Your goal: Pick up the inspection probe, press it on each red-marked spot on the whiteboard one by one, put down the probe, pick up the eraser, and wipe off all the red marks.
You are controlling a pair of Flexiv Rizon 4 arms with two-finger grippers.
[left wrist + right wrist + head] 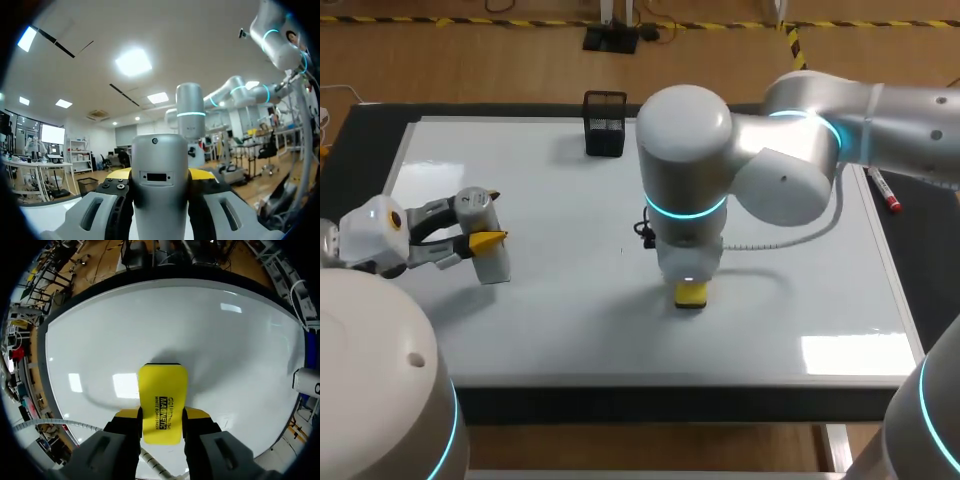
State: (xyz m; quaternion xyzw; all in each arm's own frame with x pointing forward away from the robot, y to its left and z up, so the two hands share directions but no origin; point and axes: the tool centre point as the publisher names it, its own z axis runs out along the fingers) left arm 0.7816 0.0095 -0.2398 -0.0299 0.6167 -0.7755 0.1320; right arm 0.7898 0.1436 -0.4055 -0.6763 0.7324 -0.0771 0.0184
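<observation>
The inspection probe [493, 263], a pale grey cylinder, stands upright over the left part of the whiteboard [570, 320], and my left gripper [489, 222] is shut on it. In the left wrist view the probe [160, 190] fills the gap between the fingers of that gripper [161, 175]. My right arm reaches to the board's middle, where its gripper [162, 414] is shut on the yellow eraser [163, 401]. The eraser [691, 294] rests flat against the board. No red marks show on the white surface.
A black mesh pen holder [605, 123] stands at the board's far edge. A red marker [885, 190] lies on the dark table just off the board's right edge. The probe's end [307, 382] shows to the side in the right wrist view.
</observation>
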